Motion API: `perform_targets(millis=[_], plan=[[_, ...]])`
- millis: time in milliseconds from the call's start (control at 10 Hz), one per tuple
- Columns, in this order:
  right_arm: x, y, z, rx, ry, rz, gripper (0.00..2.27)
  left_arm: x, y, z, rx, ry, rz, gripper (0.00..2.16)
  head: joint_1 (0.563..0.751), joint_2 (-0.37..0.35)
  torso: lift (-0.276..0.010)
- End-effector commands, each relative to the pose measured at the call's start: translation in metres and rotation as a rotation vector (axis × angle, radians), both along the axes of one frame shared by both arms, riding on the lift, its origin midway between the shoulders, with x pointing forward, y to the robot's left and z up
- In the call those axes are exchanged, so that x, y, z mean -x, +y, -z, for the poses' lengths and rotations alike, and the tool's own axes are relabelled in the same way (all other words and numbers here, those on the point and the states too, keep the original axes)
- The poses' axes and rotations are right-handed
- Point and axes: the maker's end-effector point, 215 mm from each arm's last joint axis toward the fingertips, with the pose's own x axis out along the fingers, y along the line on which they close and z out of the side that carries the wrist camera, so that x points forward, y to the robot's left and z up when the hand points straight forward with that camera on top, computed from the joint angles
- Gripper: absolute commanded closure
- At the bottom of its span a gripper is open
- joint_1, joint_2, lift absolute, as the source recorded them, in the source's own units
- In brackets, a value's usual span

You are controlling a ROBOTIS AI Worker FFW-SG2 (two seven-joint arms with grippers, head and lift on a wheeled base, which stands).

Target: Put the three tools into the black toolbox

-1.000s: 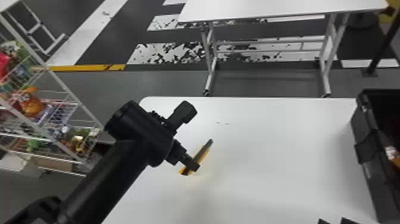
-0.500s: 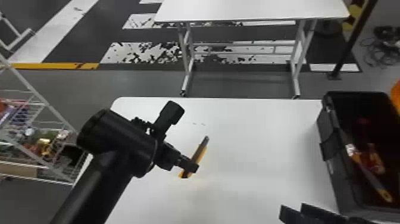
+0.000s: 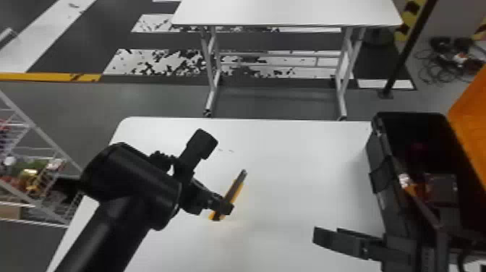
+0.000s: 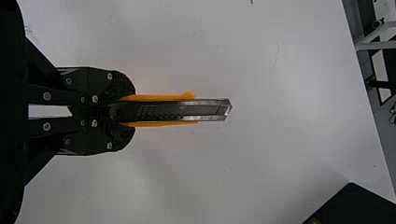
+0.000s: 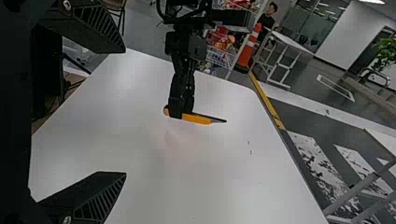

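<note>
My left gripper (image 3: 221, 208), left of centre in the head view, is shut on a yellow utility knife (image 3: 235, 188), held above the white table. In the left wrist view the knife (image 4: 161, 111) sticks out from between the fingertips of the left gripper (image 4: 122, 111), blade outward. My right gripper (image 3: 327, 233) is beside the left wall of the black toolbox (image 3: 378, 181); the right gripper (image 5: 124, 112) is wide open with nothing between its fingers. Inside the toolbox lie a long thin tool and orange-and-clear items (image 3: 406, 182), partly behind the right arm.
The white table (image 3: 289, 162) lies under both grippers. A large orange panel (image 3: 472, 123) rises at the toolbox's right side. Wire shelving (image 3: 39, 162) with colourful goods stands off the table's left edge, and a second white table (image 3: 285, 12) stands beyond.
The head view has turned right, bringing more of the toolbox in. My left gripper has carried the knife rightward over the table. My right gripper has moved forward, farther into view.
</note>
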Motion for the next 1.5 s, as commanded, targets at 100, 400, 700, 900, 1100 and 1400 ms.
perform_targets(millis=[100, 400, 700, 900, 1100, 1400], plan=[[-0.013, 0.012, 0.0, 0.0, 0.009, -0.037, 0.06, -0.008, -0.028, -0.011, 0.042, -0.055, 0.031, 1.7, 0.695, 0.079, -0.051], [-0.043, 0.025, 0.014, 0.006, -0.046, -0.027, 0.06, -0.007, -0.039, -0.019, 0.088, -0.054, 0.018, 1.7, 0.695, 0.054, -0.051], [-0.076, 0.025, 0.012, 0.04, -0.156, 0.012, 0.06, 0.0, -0.056, -0.033, 0.244, -0.001, -0.013, 1.7, 0.695, 0.048, -0.051], [-0.085, 0.009, 0.011, 0.057, -0.182, 0.047, 0.06, 0.006, -0.076, -0.044, 0.329, 0.029, -0.01, 1.7, 0.695, 0.024, -0.051], [-0.093, -0.013, 0.005, 0.049, -0.204, 0.098, 0.07, 0.016, -0.102, -0.052, 0.396, 0.073, -0.019, 1.7, 0.695, -0.041, -0.051], [-0.105, -0.036, -0.002, 0.044, -0.231, 0.143, 0.07, 0.054, -0.129, -0.052, 0.433, 0.154, -0.017, 1.71, 0.695, -0.136, -0.051]])
